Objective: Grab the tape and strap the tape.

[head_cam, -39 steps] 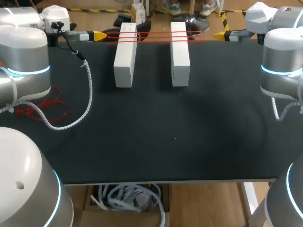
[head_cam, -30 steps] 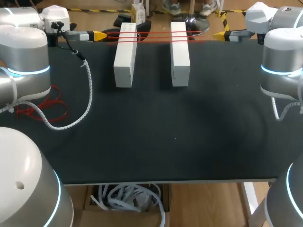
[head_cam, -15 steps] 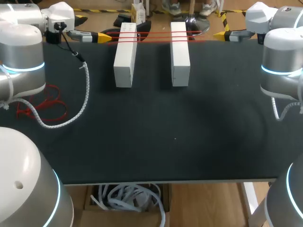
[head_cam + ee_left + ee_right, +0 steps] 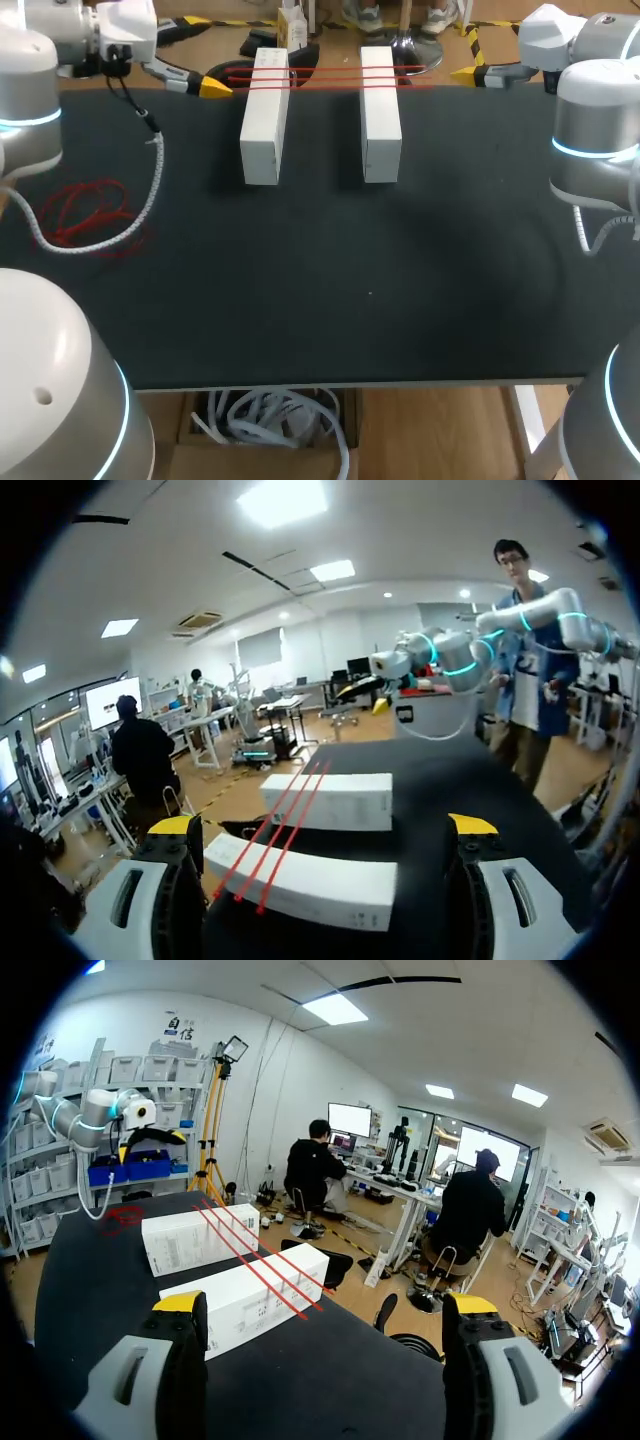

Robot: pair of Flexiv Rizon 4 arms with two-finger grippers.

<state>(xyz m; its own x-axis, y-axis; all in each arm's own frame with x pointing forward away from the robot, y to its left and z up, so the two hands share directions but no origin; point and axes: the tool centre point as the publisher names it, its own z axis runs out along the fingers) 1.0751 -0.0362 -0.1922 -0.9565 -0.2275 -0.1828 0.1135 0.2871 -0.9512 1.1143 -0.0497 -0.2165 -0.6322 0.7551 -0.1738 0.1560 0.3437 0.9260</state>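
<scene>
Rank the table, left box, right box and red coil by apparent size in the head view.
Largest: table.
Next: left box and right box, which look alike, so unranked.
Smallest: red coil, a thin loose loop.

A robotics laboratory is indicated; a bench (image 4: pixel 320 300) covered with a plain black mat is flanked by two grey machine arms, the left arm (image 4: pixel 30 100) and the right arm (image 4: pixel 595 130), each ringed with a lit blue band; a spiral-wrapped cable (image 4: pixel 150 190) is trailed from the left arm over the bench's left side; test pieces are laid out near the far edge, the left white block (image 4: pixel 264 130) and the right white block (image 4: pixel 380 125) set side by side, with red tape (image 4: pixel 325 78) strung across both; a loose red coil (image 4: pixel 85 215) is left by the left edge.
</scene>
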